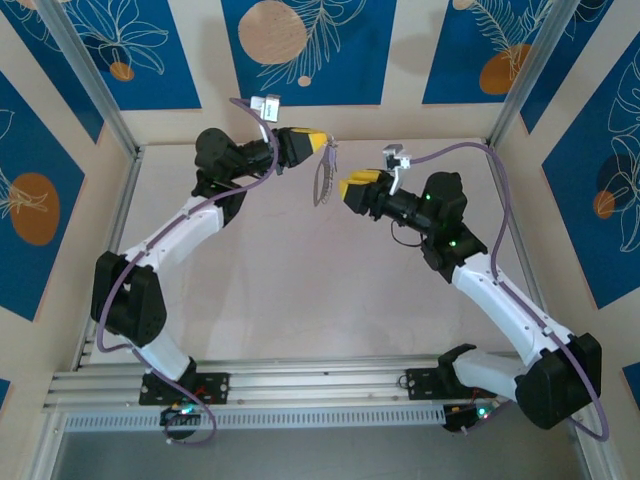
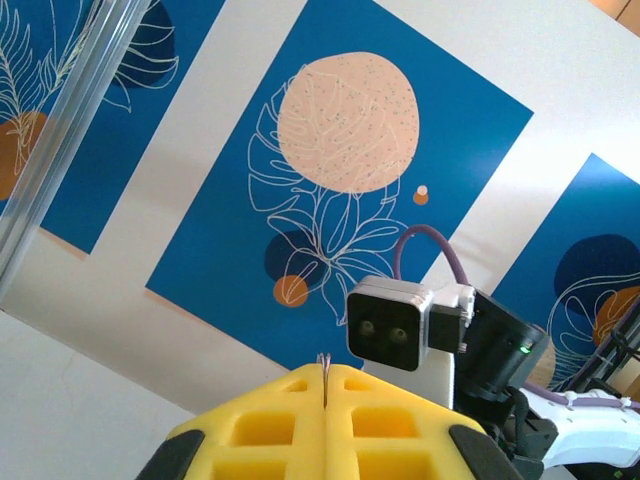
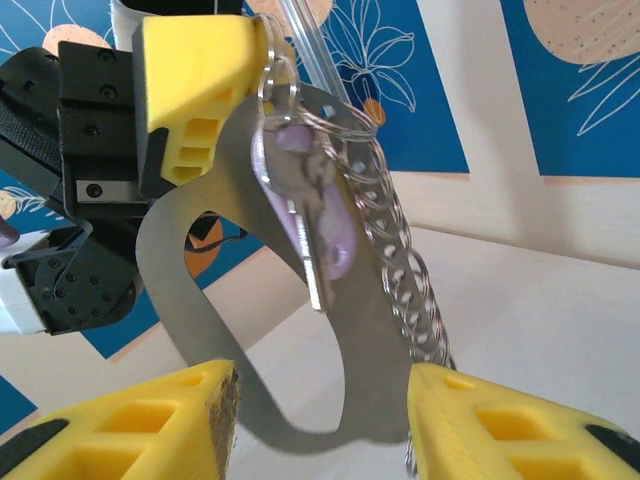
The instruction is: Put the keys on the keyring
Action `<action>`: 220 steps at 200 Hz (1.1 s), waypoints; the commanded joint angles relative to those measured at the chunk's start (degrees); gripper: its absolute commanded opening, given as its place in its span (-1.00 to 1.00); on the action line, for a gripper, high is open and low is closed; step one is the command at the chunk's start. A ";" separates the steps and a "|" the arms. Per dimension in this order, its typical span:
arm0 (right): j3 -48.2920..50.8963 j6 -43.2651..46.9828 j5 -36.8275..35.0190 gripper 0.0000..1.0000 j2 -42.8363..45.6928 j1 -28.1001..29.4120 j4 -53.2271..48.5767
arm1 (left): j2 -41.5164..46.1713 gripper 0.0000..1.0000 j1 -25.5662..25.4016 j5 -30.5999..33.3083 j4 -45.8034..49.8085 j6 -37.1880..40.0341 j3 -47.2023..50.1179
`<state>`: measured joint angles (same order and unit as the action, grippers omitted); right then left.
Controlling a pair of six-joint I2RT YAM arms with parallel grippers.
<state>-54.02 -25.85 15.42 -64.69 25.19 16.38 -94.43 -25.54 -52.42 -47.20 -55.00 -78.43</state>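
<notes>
The left gripper pinches the top of the keyring, which hangs at 6 o'clock from it in the top view. The right gripper is open just short of its lower end; the key hangs along the loop

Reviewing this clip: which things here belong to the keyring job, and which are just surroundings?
Job: keyring, hanging from the shut left gripper; lilac-headed key hanging against it; open right gripper facing its lower end from just short of it.
Surroundings: table, blue leaf-print wall panels, metal frame post.
</notes>
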 commanded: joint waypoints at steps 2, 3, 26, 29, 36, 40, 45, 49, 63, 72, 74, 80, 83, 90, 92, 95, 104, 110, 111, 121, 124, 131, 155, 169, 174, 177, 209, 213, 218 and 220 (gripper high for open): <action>-2.63 2.91 -4.28 -0.01 -0.25 0.95 1.46 | 2.03 -1.00 -0.74 0.70 -2.94 -0.43 0.22; -2.65 2.91 -4.27 -0.01 -0.30 0.98 1.46 | 2.04 -1.00 -0.74 0.68 -2.92 -0.44 0.26; -3.69 3.15 -4.07 -0.01 -1.42 1.26 1.81 | 2.07 -1.00 -1.05 0.59 -2.77 -0.19 0.22; -3.86 3.26 -4.00 -0.01 -1.60 1.33 1.81 | 2.07 -1.00 -1.07 0.57 -2.66 -0.12 0.21; -4.28 3.35 -3.94 -0.01 -2.01 1.40 1.69 | 2.15 -1.00 -1.09 0.57 -2.48 -0.02 0.21; -4.50 3.43 -3.91 -0.01 -2.14 1.42 1.64 | 2.14 -1.00 -1.16 0.55 -2.46 0.07 0.21; -4.82 3.52 -3.91 -0.01 -2.40 1.48 1.64 | 2.15 -1.00 -1.17 0.49 -2.38 0.18 0.21; -4.99 3.59 -3.76 -0.01 -2.57 1.56 1.64 | 2.15 -1.00 -1.18 0.47 -2.37 0.18 0.21; -5.76 3.82 -3.64 -0.01 -3.31 1.55 1.47 | 2.16 -1.00 -1.25 0.39 -2.28 0.27 0.30; -6.32 4.03 -3.64 -0.01 -3.89 1.58 1.33 | 2.11 -1.00 -1.26 0.31 -2.28 0.26 0.30; -6.46 4.04 -3.64 -0.01 -4.05 1.54 1.30 | 2.07 -1.00 -1.24 0.31 -2.28 0.25 0.30; -6.81 4.13 -3.56 -0.01 -4.36 1.53 1.36 | 2.07 -1.00 -1.35 0.30 -2.28 0.25 0.30; -6.99 4.09 -3.48 -0.01 -4.54 1.57 1.37 | 2.11 -1.00 -1.35 0.26 -2.19 0.32 0.30; -7.44 4.16 -3.30 -0.01 -4.97 1.55 1.43 | 2.09 -1.00 -1.35 0.22 -2.19 0.33 0.24; -7.55 4.25 -3.25 -0.01 -5.11 1.53 1.37 | 2.11 -1.00 -1.35 0.22 -2.19 0.33 0.22; -7.77 4.28 -3.21 -0.01 -5.29 1.54 1.39 | 2.08 -1.00 -1.35 0.22 -2.19 0.34 0.23; -8.31 4.52 -3.20 -0.01 -5.77 1.56 1.24 | 2.06 -1.00 -1.44 0.13 -2.13 0.41 0.21; -8.67 4.61 -3.29 -0.01 -6.12 1.53 1.12 | 2.06 -1.00 -1.44 0.04 -2.11 0.42 0.22; -8.75 4.64 -3.29 -0.01 -6.14 1.57 1.11 | 2.06 -1.00 -1.44 0.04 -2.11 0.42 0.26; -9.25 4.81 -3.12 -0.01 -6.72 1.53 1.02 | 2.11 -1.00 -1.52 0.04 -1.95 0.51 0.12; -9.48 4.89 -3.12 -0.01 -6.87 1.57 1.02 | 2.07 -1.00 -1.51 0.03 -1.89 0.54 0.12; -9.90 5.01 -2.95 -0.02 -7.22 1.53 0.85 | 2.05 -1.00 -1.60 -0.05 -1.84 0.58 0.12; -11.17 5.66 -2.94 -0.03 -8.41 1.55 0.02 | 2.11 -1.00 -1.71 -0.05 -1.89 0.58 -0.05; -11.59 5.96 -2.94 -0.05 -8.85 1.53 -0.29 | 2.14 -1.00 -1.79 -0.09 -1.93 0.53 -0.01; -11.71 6.06 -2.79 -0.08 -8.93 1.53 -0.32 | 2.15 -1.00 -1.77 -0.13 -1.86 0.52 -0.05; -11.79 6.16 -2.72 -0.10 -9.07 1.57 -0.42 | 2.16 -1.00 -1.79 -0.18 -1.84 0.54 -0.05; -12.47 7.12 0.92 -0.57 -9.19 1.45 -1.52 | 2.10 -1.00 -1.79 -0.09 -1.84 0.63 0.11; -12.65 7.34 1.71 -0.64 -9.18 1.45 -1.92 | 2.06 -1.00 -1.79 0.02 -1.84 0.60 0.12; -12.75 7.50 2.59 -0.71 -9.12 1.49 -2.31 | 2.11 -1.00 -1.77 0.04 -1.84 0.62 0.12; -12.77 7.48 2.90 -0.73 -9.14 1.48 -2.49 | 2.07 -1.00 -1.79 0.04 -1.84 0.67 0.12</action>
<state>-64.38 -19.86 14.17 -73.87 26.30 15.40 -94.43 -26.76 -52.42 -47.13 -55.02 -78.13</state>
